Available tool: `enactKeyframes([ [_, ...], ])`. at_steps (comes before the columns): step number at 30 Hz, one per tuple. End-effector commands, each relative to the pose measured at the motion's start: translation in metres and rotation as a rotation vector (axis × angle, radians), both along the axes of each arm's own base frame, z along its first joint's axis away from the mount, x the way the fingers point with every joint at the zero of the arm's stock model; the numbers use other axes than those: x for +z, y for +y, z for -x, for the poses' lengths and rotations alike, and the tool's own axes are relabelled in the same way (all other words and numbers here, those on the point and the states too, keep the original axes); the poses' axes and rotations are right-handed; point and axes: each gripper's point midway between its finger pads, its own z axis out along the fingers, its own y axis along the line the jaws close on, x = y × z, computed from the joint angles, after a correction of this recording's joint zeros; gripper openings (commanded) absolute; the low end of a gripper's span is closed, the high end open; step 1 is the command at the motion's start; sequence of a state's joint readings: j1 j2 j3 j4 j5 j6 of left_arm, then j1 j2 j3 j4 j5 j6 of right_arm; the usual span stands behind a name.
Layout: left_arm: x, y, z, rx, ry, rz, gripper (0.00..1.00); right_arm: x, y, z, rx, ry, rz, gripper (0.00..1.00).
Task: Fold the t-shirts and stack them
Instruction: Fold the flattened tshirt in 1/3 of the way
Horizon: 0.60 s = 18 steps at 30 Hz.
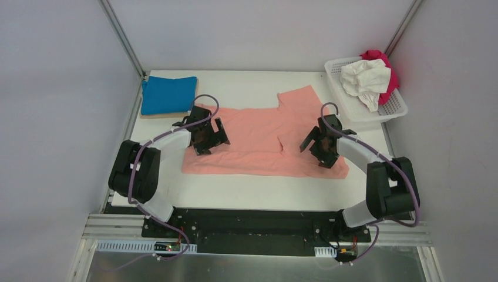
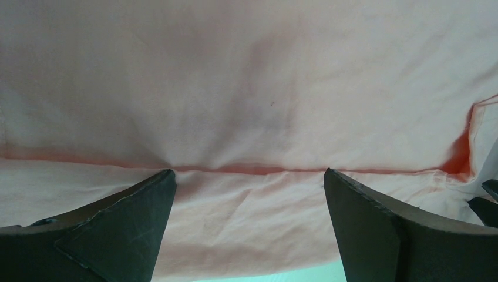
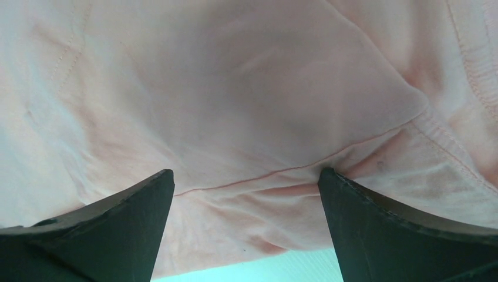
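Salmon-pink shirt (image 1: 258, 138) lay spread mid-table, partly folded. Left gripper (image 2: 249, 174) and right gripper (image 3: 246, 173) hung low over its layered edge, jaws wide, holding nothing. Closing there might have caught one layer only, dragging the fold crooked.

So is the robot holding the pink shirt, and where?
Nothing is held. The left gripper and right gripper both stand wide open at a fold line of the pink shirt, not pinching it.

Left arm (image 1: 167, 140) bent inward, jaws wide, right arm (image 1: 358, 154) likewise
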State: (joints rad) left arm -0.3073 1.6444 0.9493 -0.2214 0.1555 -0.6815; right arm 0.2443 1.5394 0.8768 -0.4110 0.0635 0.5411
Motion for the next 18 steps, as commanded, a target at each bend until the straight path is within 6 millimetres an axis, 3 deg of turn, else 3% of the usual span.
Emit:
enactKeyframes([
  [1,-0.028,0.013,0.072,0.025,0.172,-0.049,1.0,-0.018,-0.016,0.078,-0.071,0.171,0.011,0.99],
  [6,-0.02,0.027,0.113,0.082,0.15,-0.04,1.0,-0.016,-0.033,0.122,-0.094,0.2,0.047,0.99],
  [9,-0.014,0.028,0.129,0.087,0.123,-0.001,1.0,-0.013,-0.032,0.134,-0.098,0.187,0.025,0.99],
  [13,-0.012,0.034,0.131,0.106,0.086,-0.015,1.0,-0.007,-0.033,0.129,-0.104,0.118,0.014,0.99],
  [18,0.002,0.033,0.111,0.104,0.036,-0.036,1.0,0.006,-0.034,0.111,-0.093,0.058,0.027,0.99],
])
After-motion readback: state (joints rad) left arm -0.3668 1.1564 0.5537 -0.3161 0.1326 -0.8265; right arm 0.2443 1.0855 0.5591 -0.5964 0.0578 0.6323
